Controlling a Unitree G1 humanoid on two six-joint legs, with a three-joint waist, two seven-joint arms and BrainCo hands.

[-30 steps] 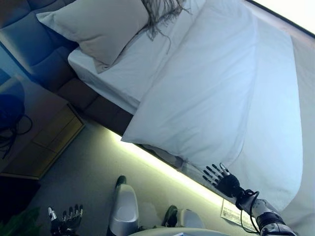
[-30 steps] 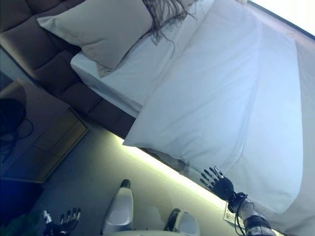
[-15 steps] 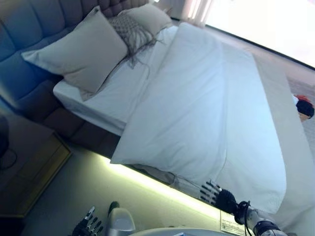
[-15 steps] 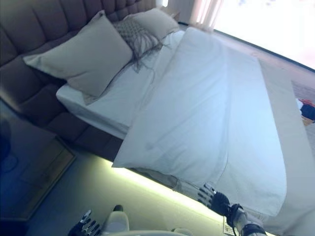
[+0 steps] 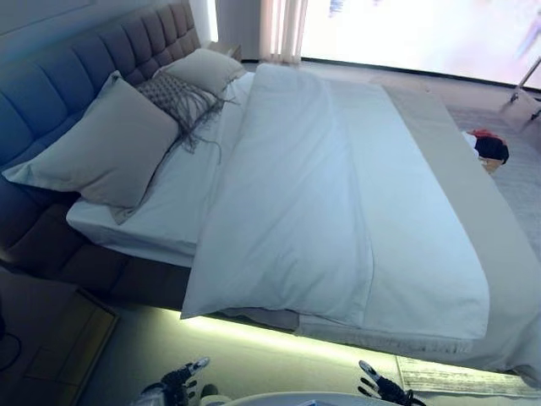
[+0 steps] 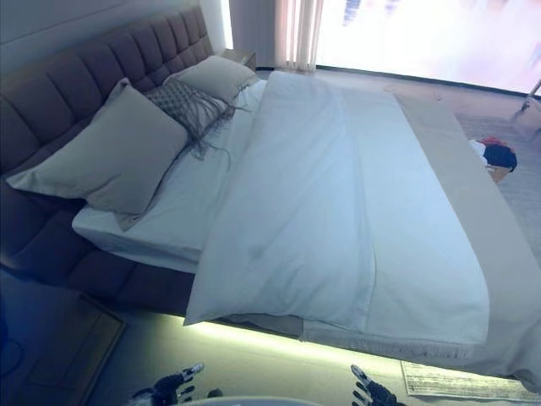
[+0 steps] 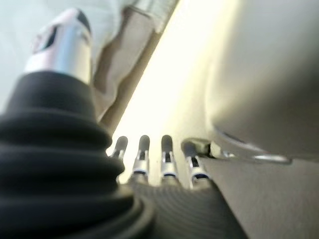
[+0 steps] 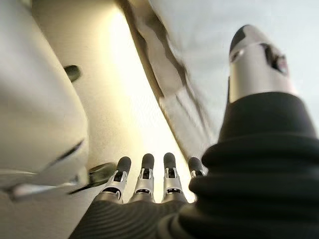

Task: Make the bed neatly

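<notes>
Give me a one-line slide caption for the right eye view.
White duvet spread over the bed, pillows at the headboard; both hands, left and right, low, open, empty.

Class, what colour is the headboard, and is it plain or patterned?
The headboard is dark brownish with a tufted square grid, clearest in the right eye view.
</notes>
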